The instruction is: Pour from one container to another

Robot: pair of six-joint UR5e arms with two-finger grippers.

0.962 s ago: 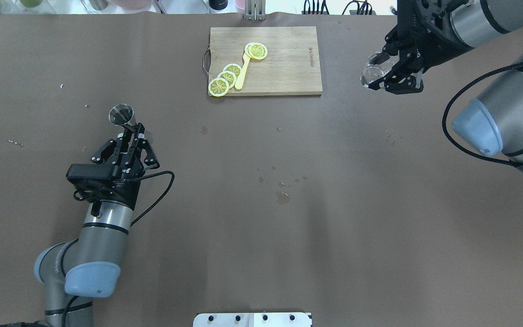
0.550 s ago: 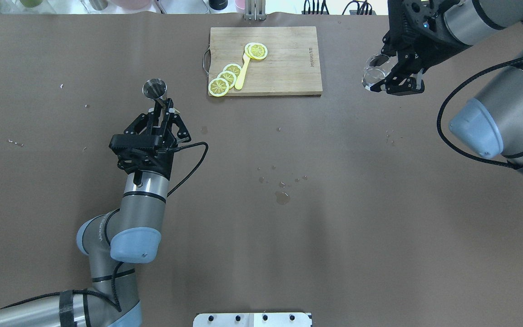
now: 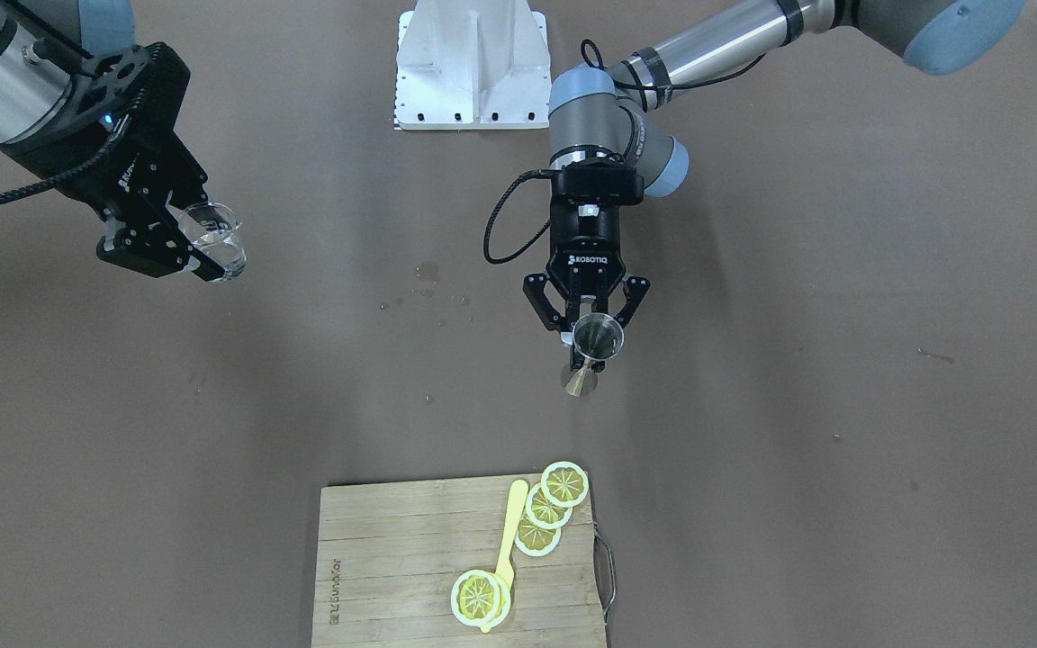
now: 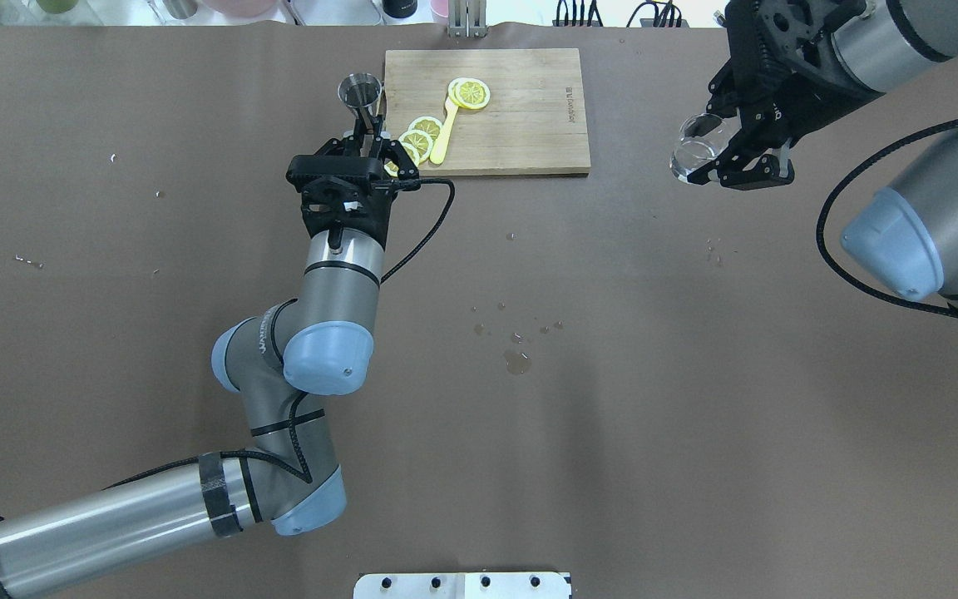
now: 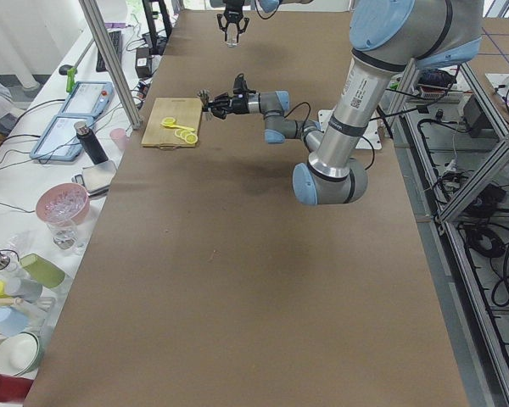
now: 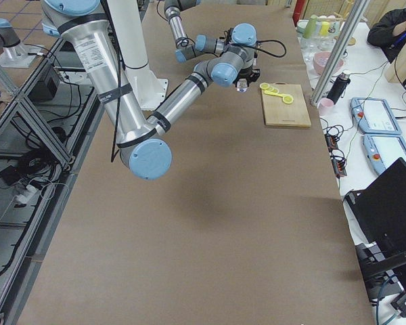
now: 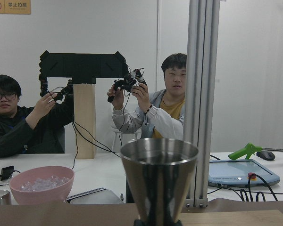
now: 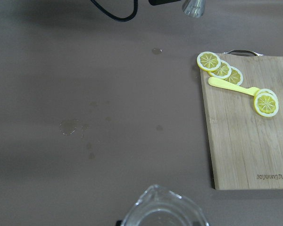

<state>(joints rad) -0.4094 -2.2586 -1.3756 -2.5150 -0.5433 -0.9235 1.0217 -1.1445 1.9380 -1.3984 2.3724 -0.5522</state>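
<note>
- Gripping the jigger [image 4: 360,90] at its waist, the left gripper [image 4: 367,137] holds it aloft beside the handle end of the cutting board [image 4: 529,125].
- The right gripper [image 4: 703,141] clasps the glass [image 3: 215,236], well off the board's opposite end.

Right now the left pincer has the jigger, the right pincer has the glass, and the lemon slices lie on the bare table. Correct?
Not quite. The lemon slices lie on the wooden board, not the bare table; the overhead view shows this. The rest holds: the left pincer has the jigger, and the right pincer has the glass.
</note>
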